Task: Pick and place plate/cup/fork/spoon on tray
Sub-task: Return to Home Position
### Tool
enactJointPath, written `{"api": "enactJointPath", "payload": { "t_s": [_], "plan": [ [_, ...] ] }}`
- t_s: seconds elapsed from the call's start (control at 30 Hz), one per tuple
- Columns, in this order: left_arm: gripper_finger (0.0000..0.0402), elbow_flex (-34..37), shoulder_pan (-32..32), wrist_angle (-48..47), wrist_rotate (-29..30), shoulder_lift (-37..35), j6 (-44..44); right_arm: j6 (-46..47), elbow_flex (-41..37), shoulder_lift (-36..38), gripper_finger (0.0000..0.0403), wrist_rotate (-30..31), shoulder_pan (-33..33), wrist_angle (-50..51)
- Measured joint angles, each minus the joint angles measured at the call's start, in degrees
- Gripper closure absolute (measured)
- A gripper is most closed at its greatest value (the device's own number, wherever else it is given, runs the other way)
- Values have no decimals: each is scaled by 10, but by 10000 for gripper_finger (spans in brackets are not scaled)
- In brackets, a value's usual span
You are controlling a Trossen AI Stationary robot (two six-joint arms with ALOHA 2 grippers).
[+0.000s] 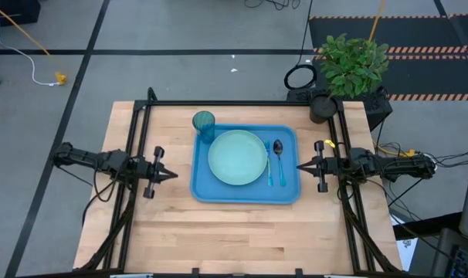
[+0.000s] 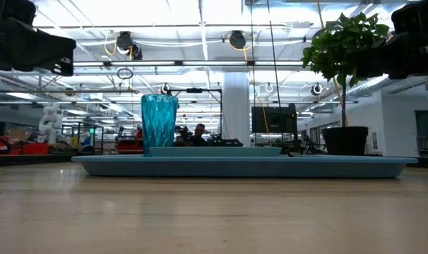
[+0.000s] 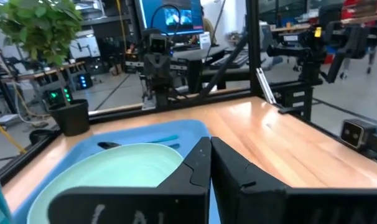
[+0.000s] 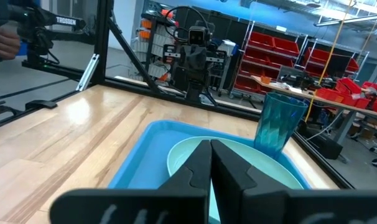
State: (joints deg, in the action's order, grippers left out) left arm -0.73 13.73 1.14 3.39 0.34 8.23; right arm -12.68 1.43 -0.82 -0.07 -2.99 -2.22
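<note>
The blue tray (image 1: 207, 193) lies in the middle of the table. The mint-green plate (image 1: 237, 157) rests flat in it. The teal cup (image 1: 204, 123) stands upright in the tray's far left corner. The fork (image 1: 269, 164) and the spoon (image 1: 279, 158) lie side by side along the tray's right part. My left gripper (image 1: 175, 174) is shut and empty, just left of the tray. My right gripper (image 1: 299, 165) is shut and empty, just right of the tray. Both hover above the table.
A potted plant (image 1: 350, 66) stands at the table's far right corner. A black frame (image 1: 242, 103) runs along the far and side edges. Bare wood lies on the near half of the table (image 1: 242, 239).
</note>
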Motion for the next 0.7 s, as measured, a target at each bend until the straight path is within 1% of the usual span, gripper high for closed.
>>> {"api": "enactJointPath", "payload": {
  "t_s": [0.13, 0.27, 0.33, 0.5, 0.7],
  "plan": [
    [392, 0, 0, -2, -6, 0, -9, 0, 0, 0, 403, 0, 0, 2],
    [398, 0, 0, -6, -24, 0, -11, 0, 0, 0, 403, 0, 0, 2],
    [398, 0, 0, -6, -25, 0, -13, 0, 0, 0, 403, 0, 0, 2],
    [384, 0, 0, -7, -25, 0, -18, 0, 0, 0, 403, 0, 0, 2],
    [381, 0, 0, -7, -25, 0, -28, 0, 0, 0, 403, 0, 0, 2]
  ]
}}
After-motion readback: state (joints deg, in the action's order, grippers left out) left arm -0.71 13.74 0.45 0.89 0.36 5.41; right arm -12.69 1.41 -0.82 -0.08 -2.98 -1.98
